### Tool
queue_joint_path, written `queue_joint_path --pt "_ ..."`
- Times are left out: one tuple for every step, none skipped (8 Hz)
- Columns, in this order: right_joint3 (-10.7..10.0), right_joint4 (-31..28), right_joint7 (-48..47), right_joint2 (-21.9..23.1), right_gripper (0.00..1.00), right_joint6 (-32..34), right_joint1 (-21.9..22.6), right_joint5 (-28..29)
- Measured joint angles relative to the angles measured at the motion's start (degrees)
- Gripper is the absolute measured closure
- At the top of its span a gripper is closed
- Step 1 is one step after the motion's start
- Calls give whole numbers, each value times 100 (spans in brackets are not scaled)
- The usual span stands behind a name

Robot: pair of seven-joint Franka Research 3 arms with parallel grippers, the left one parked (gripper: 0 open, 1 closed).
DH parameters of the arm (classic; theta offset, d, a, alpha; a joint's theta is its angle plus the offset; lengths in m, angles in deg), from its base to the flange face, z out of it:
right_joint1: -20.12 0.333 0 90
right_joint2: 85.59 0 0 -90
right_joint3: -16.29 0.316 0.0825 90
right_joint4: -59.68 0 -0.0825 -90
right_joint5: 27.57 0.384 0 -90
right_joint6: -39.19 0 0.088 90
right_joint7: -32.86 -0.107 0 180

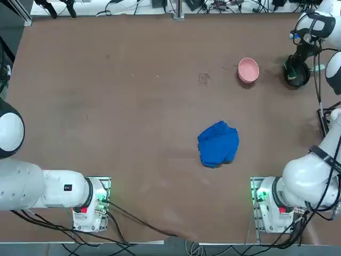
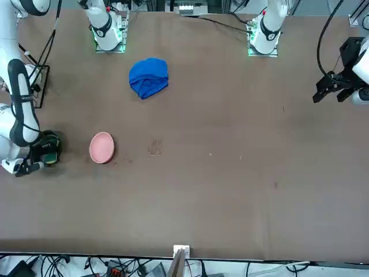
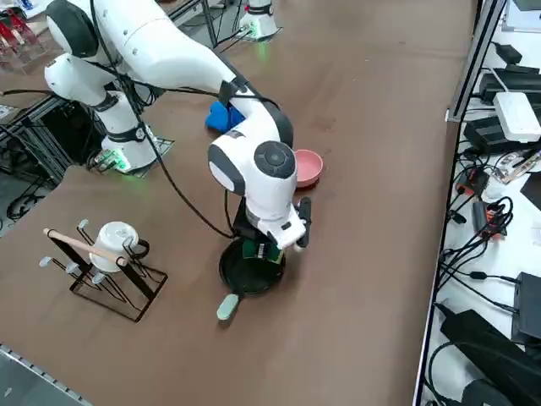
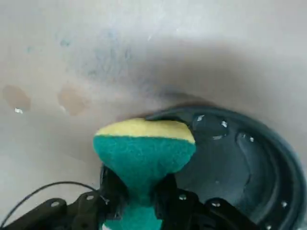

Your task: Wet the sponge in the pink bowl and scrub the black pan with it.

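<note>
Green sponge (image 4: pixel 144 152), pinched in my right pincer (image 4: pixel 140 194), over the black pan (image 4: pixel 225 158). Wetting looked done; scrubbing probably remained mine to finish.

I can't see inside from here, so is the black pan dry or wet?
Wet: clear drops and a small puddle shine inside the pan, beside the squeezed sponge.

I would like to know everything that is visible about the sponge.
The sponge has a dark green body and a yellow edge layer. It looks soft, pinched narrow between the right gripper's fingers and flaring beyond them. It is at the black pan; whether it touches the pan, I cannot tell.
</note>
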Motion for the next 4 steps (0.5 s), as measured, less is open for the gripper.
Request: queue_joint_path --pt "-17 0 89 4 69 116 -40 0" --pt "-36 0 229 4 69 143 -137 -3" --pt "-51 4 387 5 69 143 -286 -4" --pt "-58 10 558 5 69 136 -435 -5"
